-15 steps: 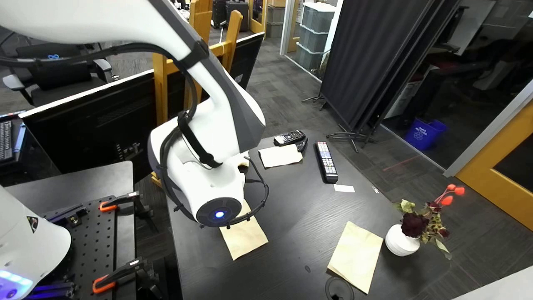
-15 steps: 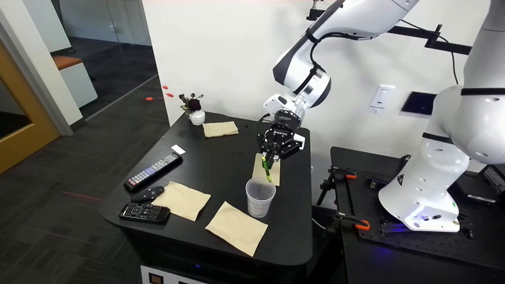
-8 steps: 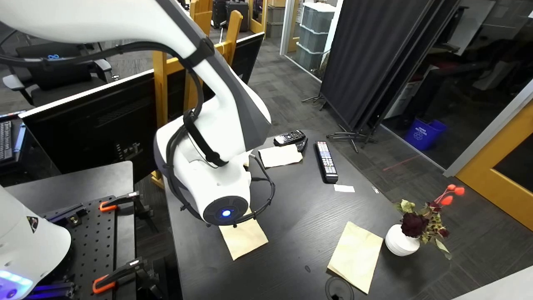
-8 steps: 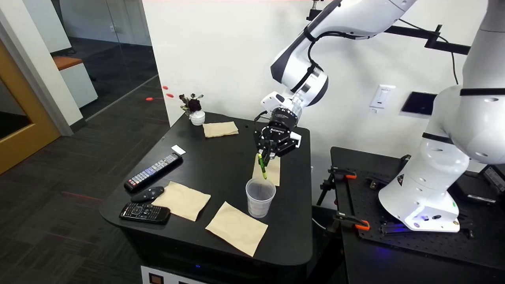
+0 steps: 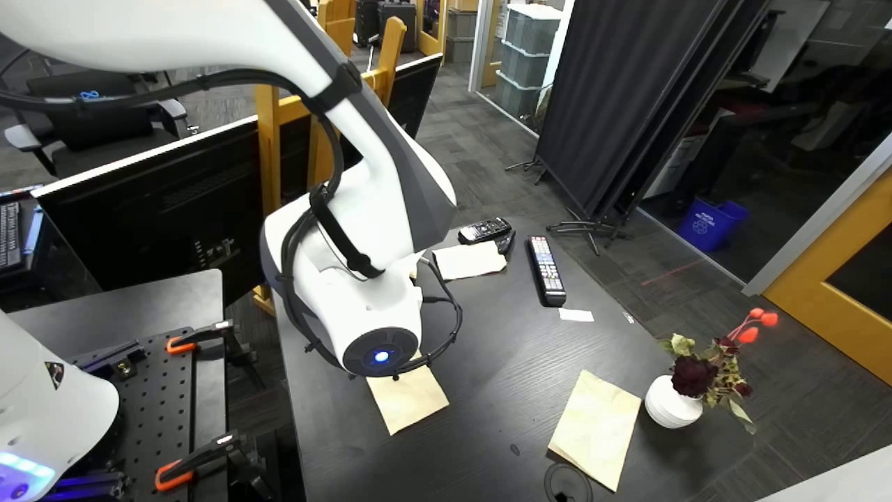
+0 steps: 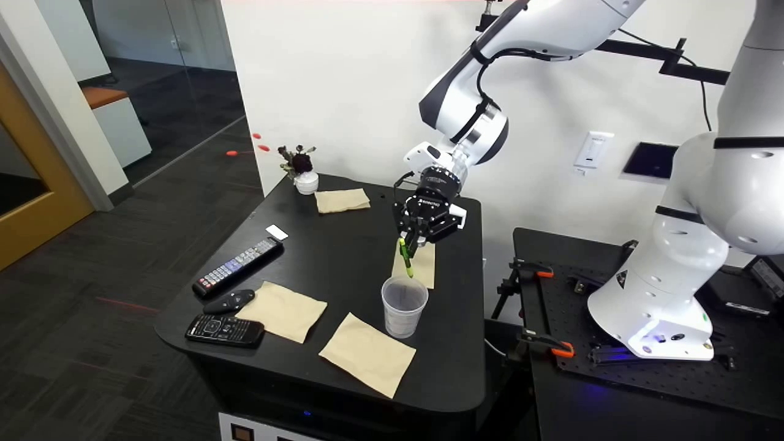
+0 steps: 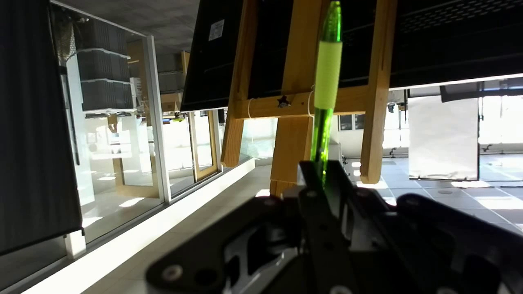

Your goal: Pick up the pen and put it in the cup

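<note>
Black fingers (image 7: 320,228) of my gripper (image 7: 322,165) pinch a slim bright-green pen (image 7: 328,77), holding it tilted in the air. In an exterior view its lower tip shows at 12 o'clock on the rim of an upright, round, translucent white plastic cup (image 6: 402,320); I cannot tell whether it is over the mouth. Around that cup, on the black tabletop (image 6: 349,257), I see a flat tan paper napkin (image 6: 367,355) at 7 o'clock, a long black plastic remote (image 6: 238,267) between 9 and 10, and, farthest, a round white vase (image 6: 306,184) of dark-red flowers (image 6: 301,162) at 11.
</note>
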Available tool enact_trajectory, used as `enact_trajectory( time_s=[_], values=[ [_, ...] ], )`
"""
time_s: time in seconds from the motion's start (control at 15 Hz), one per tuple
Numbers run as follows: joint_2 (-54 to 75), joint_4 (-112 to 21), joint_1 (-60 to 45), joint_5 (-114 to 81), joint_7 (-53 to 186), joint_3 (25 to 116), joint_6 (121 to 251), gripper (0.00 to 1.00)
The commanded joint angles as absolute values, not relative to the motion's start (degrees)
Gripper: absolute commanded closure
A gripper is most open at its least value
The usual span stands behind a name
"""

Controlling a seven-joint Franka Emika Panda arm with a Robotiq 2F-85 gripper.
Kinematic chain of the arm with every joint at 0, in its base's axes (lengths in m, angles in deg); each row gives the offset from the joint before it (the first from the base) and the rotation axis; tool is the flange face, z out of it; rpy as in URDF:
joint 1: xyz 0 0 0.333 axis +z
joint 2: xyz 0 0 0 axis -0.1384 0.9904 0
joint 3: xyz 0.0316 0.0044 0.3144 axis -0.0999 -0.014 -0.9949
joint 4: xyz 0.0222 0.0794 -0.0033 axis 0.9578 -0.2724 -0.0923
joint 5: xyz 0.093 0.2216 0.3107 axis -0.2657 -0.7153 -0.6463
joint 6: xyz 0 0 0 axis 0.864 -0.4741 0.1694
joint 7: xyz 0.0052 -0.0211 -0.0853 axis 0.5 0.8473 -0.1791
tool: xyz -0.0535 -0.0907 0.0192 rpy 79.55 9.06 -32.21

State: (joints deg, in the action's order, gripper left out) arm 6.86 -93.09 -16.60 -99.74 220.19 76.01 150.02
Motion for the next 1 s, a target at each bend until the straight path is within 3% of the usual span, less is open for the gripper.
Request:
enact_trajectory(
  time_s=[0.0, 0.93],
  values=[
    [8.14, -92.18, -16.84, -99.75, 220.14, 76.08, 149.38, 0.97],
    [14.68, -90.17, -17.01, -100.07, 220.16, 76.25, 149.73, 0.97]
  ],
)
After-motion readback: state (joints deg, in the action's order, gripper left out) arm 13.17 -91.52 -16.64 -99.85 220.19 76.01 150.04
